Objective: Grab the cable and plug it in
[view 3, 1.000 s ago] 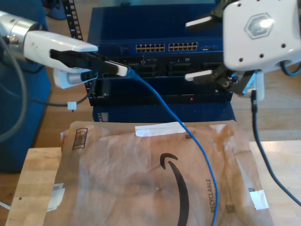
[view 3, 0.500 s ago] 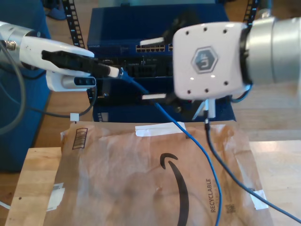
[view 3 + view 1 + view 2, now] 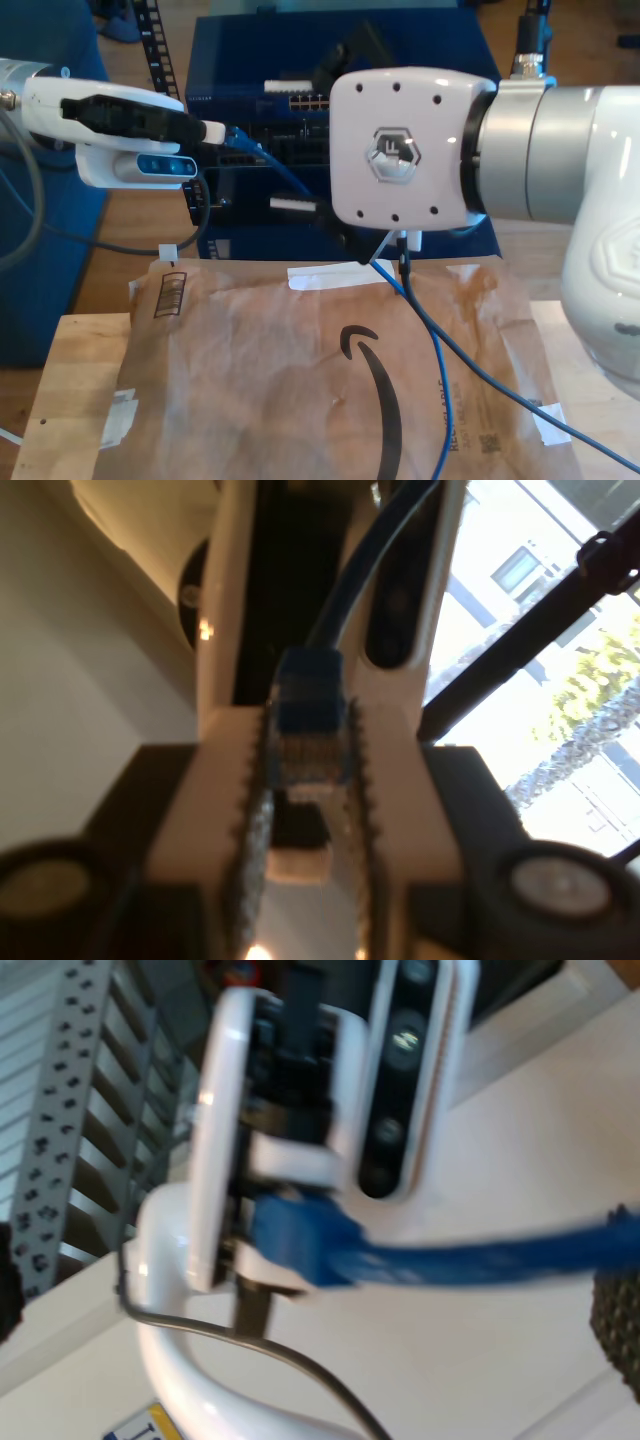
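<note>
Nearest, in front of the blue switch (image 3: pixel 400 40), the cable (image 3: pixel 445 390) trails slack over a brown mailer (image 3: pixel 250 380) on the counter (image 3: pixel 75 400). It looks light and limp, so only the stiff booted plug (image 3: pixel 308 742) gives real control. Closer to the switch, my second tool (image 3: pixel 272 145) hangs released, with the cable running between its spread fingers. Just before the switch face, my first tool (image 3: pixel 215 131) is clenched on the plug. The clear tip and latch look fragile, so I judge the boot the better hold.
</note>
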`<state>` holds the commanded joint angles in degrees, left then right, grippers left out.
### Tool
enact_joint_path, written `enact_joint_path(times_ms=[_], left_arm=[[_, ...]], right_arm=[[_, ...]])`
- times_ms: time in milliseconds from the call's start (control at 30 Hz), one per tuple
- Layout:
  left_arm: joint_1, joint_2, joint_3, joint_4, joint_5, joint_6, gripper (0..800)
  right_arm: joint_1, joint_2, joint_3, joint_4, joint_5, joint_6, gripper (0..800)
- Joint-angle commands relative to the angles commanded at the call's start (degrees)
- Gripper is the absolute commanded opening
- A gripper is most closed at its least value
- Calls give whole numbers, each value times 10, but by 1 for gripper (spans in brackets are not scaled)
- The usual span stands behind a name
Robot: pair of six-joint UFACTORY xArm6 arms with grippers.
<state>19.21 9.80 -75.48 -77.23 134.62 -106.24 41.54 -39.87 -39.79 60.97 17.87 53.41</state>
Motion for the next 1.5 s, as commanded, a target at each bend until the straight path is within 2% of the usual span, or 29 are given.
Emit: enact_joint_path(times_ms=[167, 333, 433, 800, 1300, 1333, 1367, 1500], left_arm=[[0, 0, 1, -3, 2, 4, 31], [7, 0, 3, -46, 1, 5, 31], [10, 0, 3, -48, 0, 5, 31], [9, 1, 10, -48, 1, 6, 34], [8, -1, 11, -47, -2, 64, 34], [7, -1, 11, -47, -2, 65, 34], [7, -1, 14, -47, -3, 69, 34], [7, -2, 16, -47, -3, 73, 34]], right_arm=[[29, 4, 0, 0, -37, 1, 780], [60, 14, 1, 0, -55, 1, 778], [61, 15, 1, 0, -56, 1, 772], [61, 26, -2, 0, -82, 2, 607], [61, 31, -9, 3, -88, 3, 503], [62, 31, -9, 4, -90, 3, 453], [62, 31, -10, 4, -93, 4, 438], [62, 31, -12, 4, -95, 4, 438]])
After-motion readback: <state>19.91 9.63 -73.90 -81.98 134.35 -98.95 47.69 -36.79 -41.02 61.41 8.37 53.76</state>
